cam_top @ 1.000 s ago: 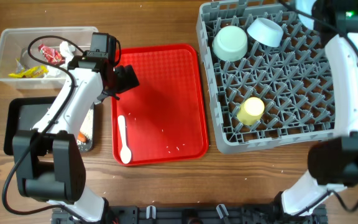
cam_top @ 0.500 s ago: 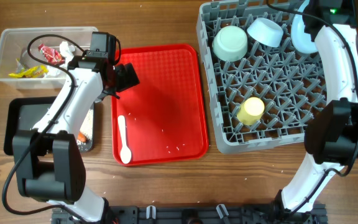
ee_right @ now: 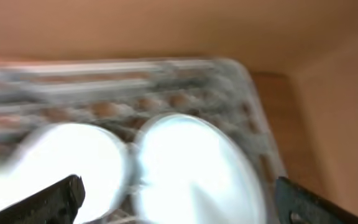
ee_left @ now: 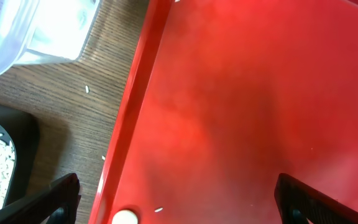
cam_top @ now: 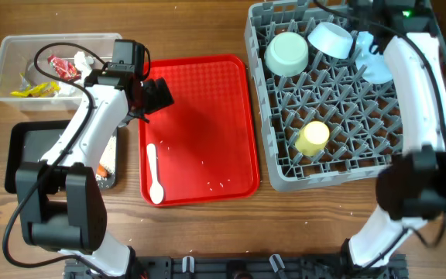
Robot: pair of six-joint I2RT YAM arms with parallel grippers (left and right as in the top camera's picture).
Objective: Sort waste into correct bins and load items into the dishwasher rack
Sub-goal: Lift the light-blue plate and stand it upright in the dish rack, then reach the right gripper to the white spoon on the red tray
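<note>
One white plastic spoon (cam_top: 153, 172) lies outside the rack, on the flat red tray (cam_top: 207, 101) and close along its left rim. Its long axis runs away from the robot, bowl end nearest, handle pointing toward the left gripper (cam_top: 159, 94). That gripper hangs over the tray's far left corner, just beyond the handle tip, with its fingers spread wide and nothing between them. The left arm is plainly the nearer one. Picking the spoon up, I judge, calls for a short reach toward the robot along the handle, with the jaws set across it. The right gripper (ee_right: 179, 198) is well apart, over the far right corner of the large grey pegged dishwasher rack (cam_top: 339, 180). Its fingers are apart and empty, just by the light blue round plate (cam_top: 378, 68) resting there.
</note>
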